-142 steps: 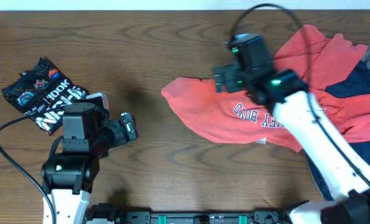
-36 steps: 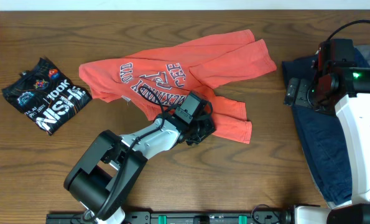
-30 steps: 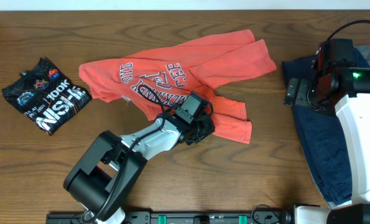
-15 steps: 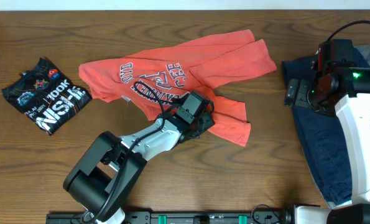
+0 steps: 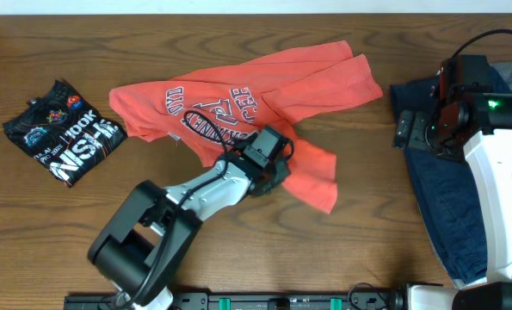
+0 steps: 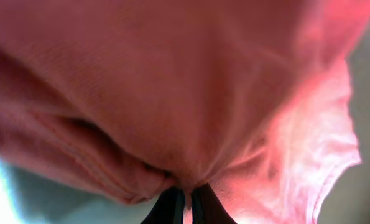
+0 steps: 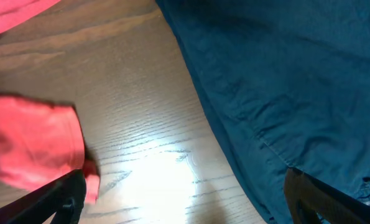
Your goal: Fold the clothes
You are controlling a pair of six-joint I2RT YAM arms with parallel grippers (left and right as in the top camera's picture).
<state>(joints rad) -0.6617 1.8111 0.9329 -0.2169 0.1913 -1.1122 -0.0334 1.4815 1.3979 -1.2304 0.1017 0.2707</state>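
At far left lies a black tee (image 5: 62,131) printed "100K". Mid-table sprawls the red shirt (image 5: 238,95), soft and limp, best taken by hems or corners; its chest lettering is upside down and unreadable. The left gripper (image 6: 186,202) pinches its near edge. The right gripper (image 7: 185,193) gapes beside the navy garment (image 5: 445,198).

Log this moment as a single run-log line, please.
left gripper: shut on coral-red cotton T-shirt | right gripper: open, at navy fabric garment edge | black printed tee: lying far left
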